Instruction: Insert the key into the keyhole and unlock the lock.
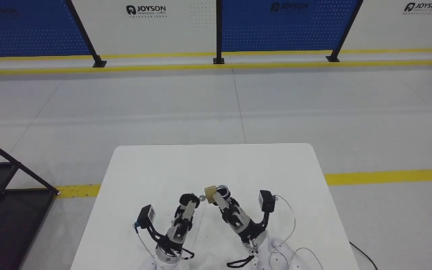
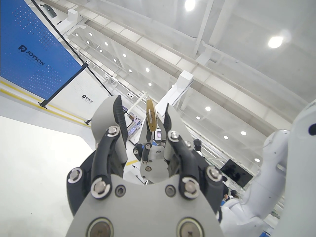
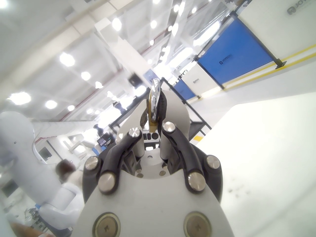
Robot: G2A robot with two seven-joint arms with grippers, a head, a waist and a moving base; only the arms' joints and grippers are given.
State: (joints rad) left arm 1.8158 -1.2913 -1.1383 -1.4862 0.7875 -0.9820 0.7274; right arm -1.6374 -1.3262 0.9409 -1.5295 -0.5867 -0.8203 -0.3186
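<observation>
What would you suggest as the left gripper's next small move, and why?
Probably close the left gripper on the silver piece between its spread fingers. The silver piece is likely the key, though I cannot confirm that. The right gripper clamps the lock.

- An industrial test hall: a high white ceiling (image 2: 222, 50) of beams and panels carries rows of round lamps (image 2: 189, 3).
- Blue and white partition screens (image 1: 290, 23) on black feet fence off the bay.
- Yellow lines (image 1: 270, 65) run across the pale, glossy floor (image 1: 202, 108) along the foot of the screens.
- A plain white table (image 1: 202, 162) serves as the workstation, with a dark monitor (image 2: 237, 172) in the hall beyond.
</observation>
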